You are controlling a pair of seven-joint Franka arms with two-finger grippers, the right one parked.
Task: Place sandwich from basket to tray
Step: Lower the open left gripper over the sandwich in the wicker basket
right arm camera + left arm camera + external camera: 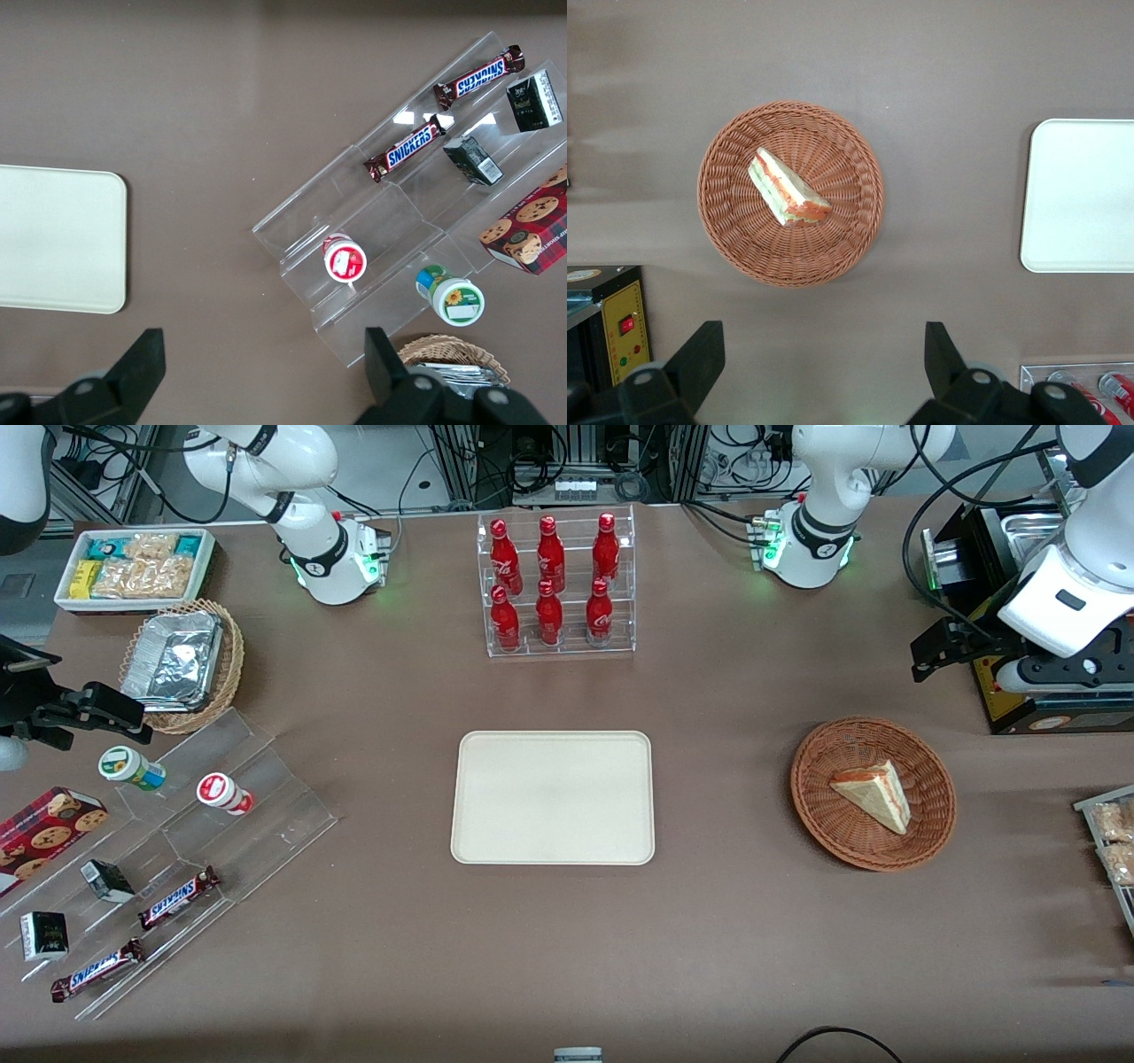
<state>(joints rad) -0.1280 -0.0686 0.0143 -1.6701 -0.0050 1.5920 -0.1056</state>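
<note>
The sandwich (873,793), a pale bread wedge with red, orange and green filling at its edge, lies in the round reddish-brown wicker basket (824,815) toward the working arm's end of the table. The cream-beige tray (554,797) lies flat at the table's middle with nothing on it. My left gripper (952,646) hangs high above the table, farther from the front camera than the basket. In the left wrist view the gripper (824,354) is wide open and holds nothing, apart from the basket (850,239), the sandwich (787,188) and the tray (1085,195).
A clear rack of red bottles (556,584) stands farther back than the tray. A black box with a yellow panel (1019,691) sits beside the spot under my gripper. A clear stand with snack bars (177,841), a tan foil basket (182,664) and a white snack box (133,567) lie toward the parked arm's end.
</note>
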